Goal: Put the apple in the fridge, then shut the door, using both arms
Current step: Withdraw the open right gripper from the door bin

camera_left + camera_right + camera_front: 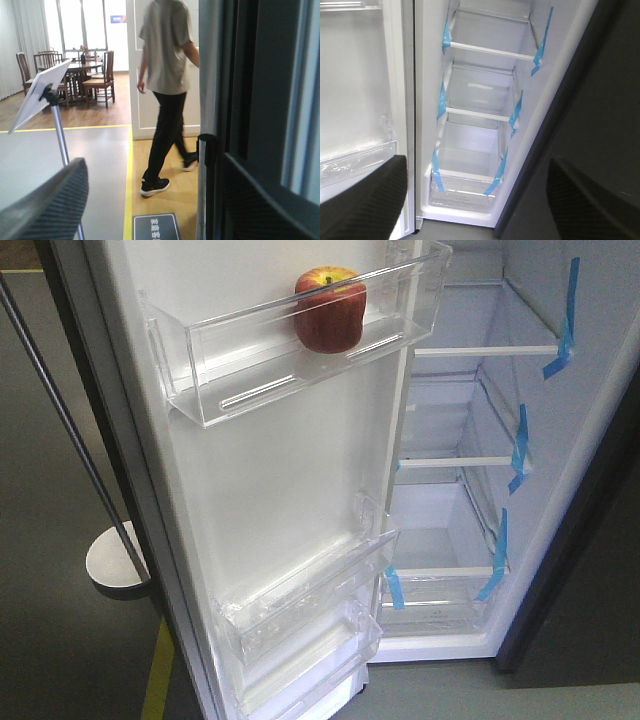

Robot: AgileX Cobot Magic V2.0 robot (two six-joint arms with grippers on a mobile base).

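Note:
The red apple [330, 308] sits in the top clear bin [250, 360] on the white inside of the open door [270, 490]. Right of it is the fridge [470, 470], its white interior showing glass shelves and blue tape strips [519, 445]. Neither gripper appears in the front view. My left gripper [150, 207] is open and holds nothing; its right finger [260, 200] lies close by the door's dark outer side [265, 75]. My right gripper [477, 200] is open and empty, facing the fridge's lower shelves [480, 115].
A person [167, 75] walks across the wooden floor behind the door. A sign stand [42, 90] on a pole has its round base [118, 560] left of the door. A yellow floor line [128, 175] and a dark floor plate [155, 227] lie below. A dark-grey panel [600, 570] flanks the fridge's right.

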